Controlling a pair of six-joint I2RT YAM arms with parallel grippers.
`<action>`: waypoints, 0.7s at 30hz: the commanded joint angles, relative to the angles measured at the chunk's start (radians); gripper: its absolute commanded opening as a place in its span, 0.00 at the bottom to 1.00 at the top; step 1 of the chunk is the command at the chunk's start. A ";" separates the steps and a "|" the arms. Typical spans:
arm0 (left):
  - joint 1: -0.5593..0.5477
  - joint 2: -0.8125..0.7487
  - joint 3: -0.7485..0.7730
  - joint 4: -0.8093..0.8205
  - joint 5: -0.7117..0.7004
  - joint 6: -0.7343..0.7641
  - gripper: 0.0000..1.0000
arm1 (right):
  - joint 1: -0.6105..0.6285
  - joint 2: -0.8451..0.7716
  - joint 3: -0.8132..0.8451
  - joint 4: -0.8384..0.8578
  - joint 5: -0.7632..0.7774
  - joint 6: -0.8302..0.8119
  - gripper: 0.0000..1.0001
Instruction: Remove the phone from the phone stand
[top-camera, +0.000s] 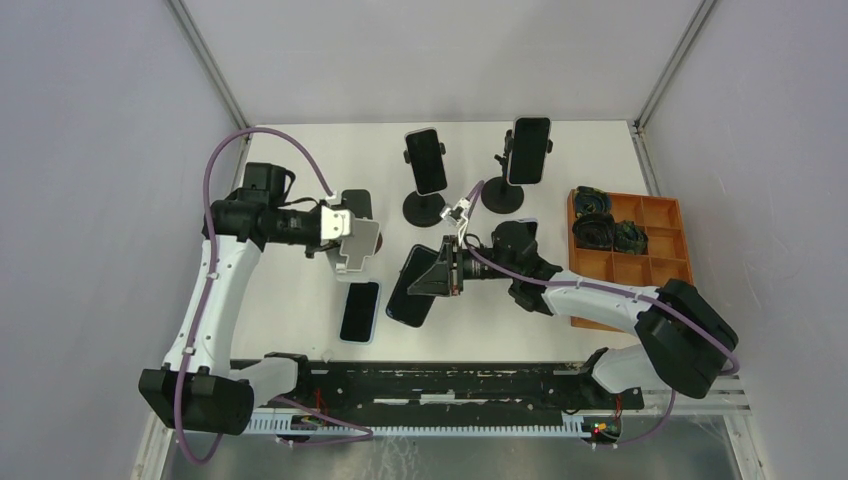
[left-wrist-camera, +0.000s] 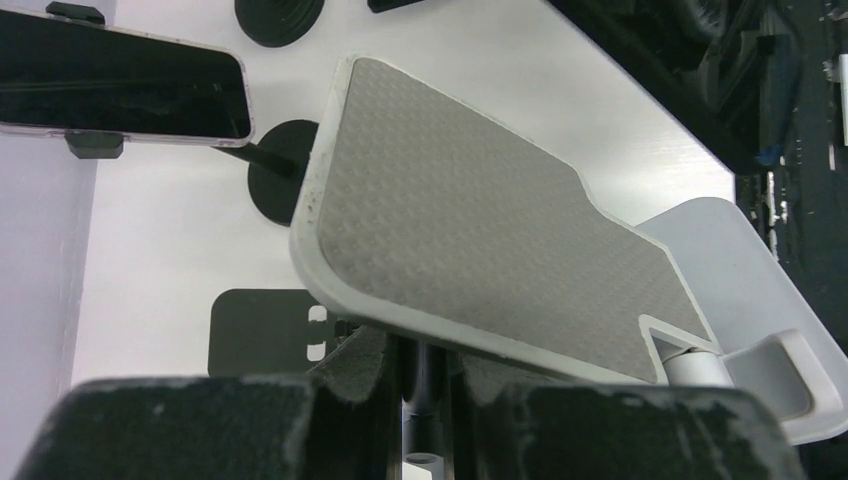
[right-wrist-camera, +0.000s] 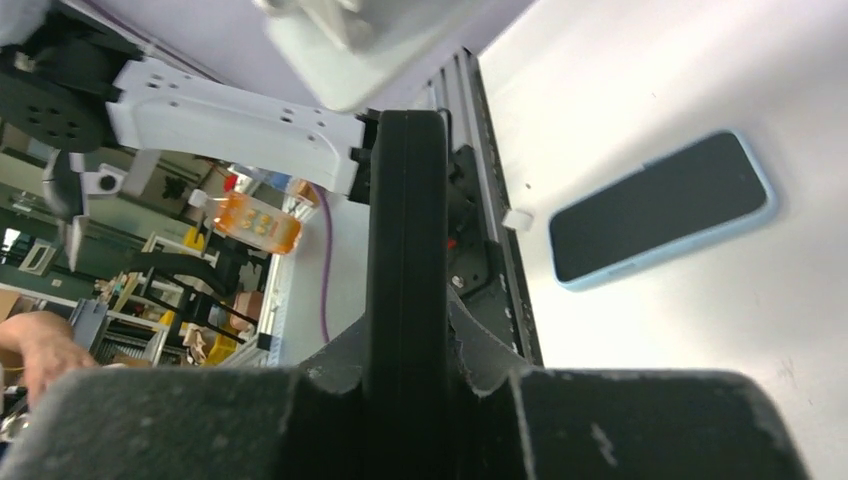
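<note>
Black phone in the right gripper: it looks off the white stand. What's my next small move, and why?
Probably lower the right gripper toward bare table and set the black phone down: it hangs in the air, apparently apart from the white stand that the left gripper holds.

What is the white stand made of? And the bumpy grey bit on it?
The white stand looks like smooth matte metal or hard plastic; its thin, even, bent edges leave that open. The grey pad looks like rubber: dull, with a fine dimpled pattern.
</note>
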 joint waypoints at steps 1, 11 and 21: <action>-0.001 -0.002 0.089 -0.120 0.102 0.107 0.02 | -0.001 0.021 0.047 -0.126 0.036 -0.107 0.03; -0.003 -0.063 0.092 -0.311 0.196 0.380 0.02 | 0.050 0.338 0.130 -0.192 0.109 -0.162 0.07; -0.003 -0.110 0.083 -0.312 0.243 0.380 0.02 | 0.062 0.480 0.223 -0.257 0.145 -0.190 0.39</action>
